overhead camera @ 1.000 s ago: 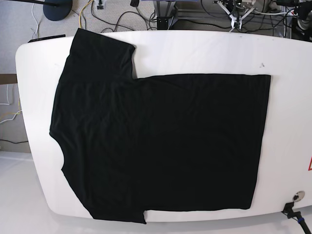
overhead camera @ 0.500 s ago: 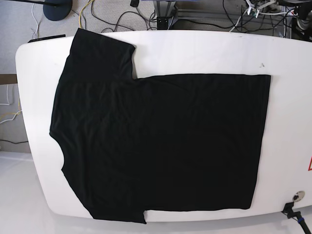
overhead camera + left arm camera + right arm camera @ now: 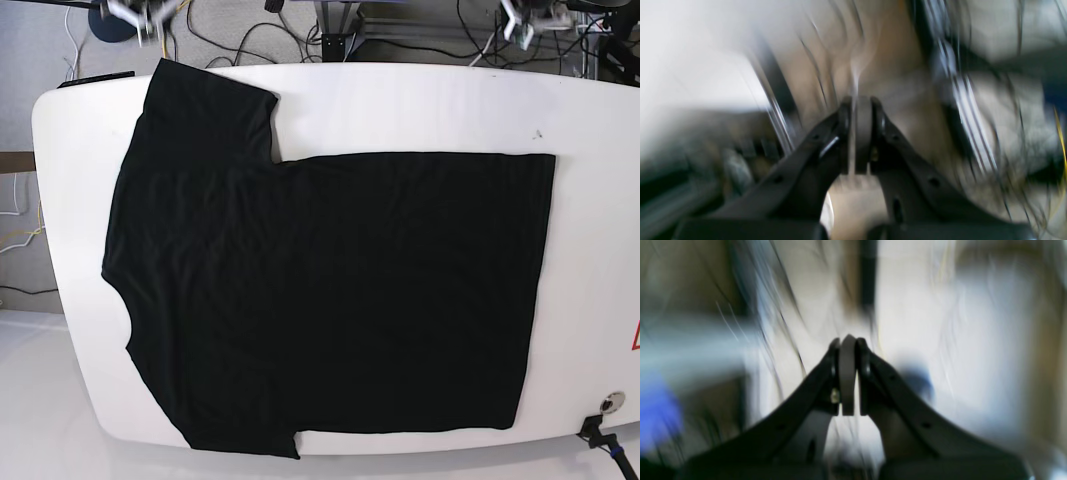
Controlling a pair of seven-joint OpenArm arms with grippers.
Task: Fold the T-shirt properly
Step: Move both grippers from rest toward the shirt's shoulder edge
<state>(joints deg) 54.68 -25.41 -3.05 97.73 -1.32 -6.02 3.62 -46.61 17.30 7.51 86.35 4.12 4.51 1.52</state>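
The large plain black short-sleeved cloth T-shirt (image 3: 320, 300) lay spread flat on the white oval table (image 3: 420, 105), covering most of its top. Its body reached to a straight hem near the table's right end in the base view, and its sleeves lay toward the table's left end, one pointing to the far edge and one to the near edge. The cloth was smooth with only faint wrinkles, and a curved neck opening showed at the shirt's left side.

Both arms were off the shirt, beyond the table's far edge. The right gripper (image 3: 135, 12) showed as a pale blurred shape past the far left corner of the table, just above the far sleeve. The left gripper (image 3: 528, 14) showed past the far right part of the table, among dark cables (image 3: 250, 40) on the grey floor.

In the left wrist view the left gripper's (image 3: 858, 133) black jaws were pressed together at the tips with nothing between them, over a smeared background. In the right wrist view the right gripper's (image 3: 848, 373) jaws were likewise closed on nothing, the surroundings too blurred to make out.
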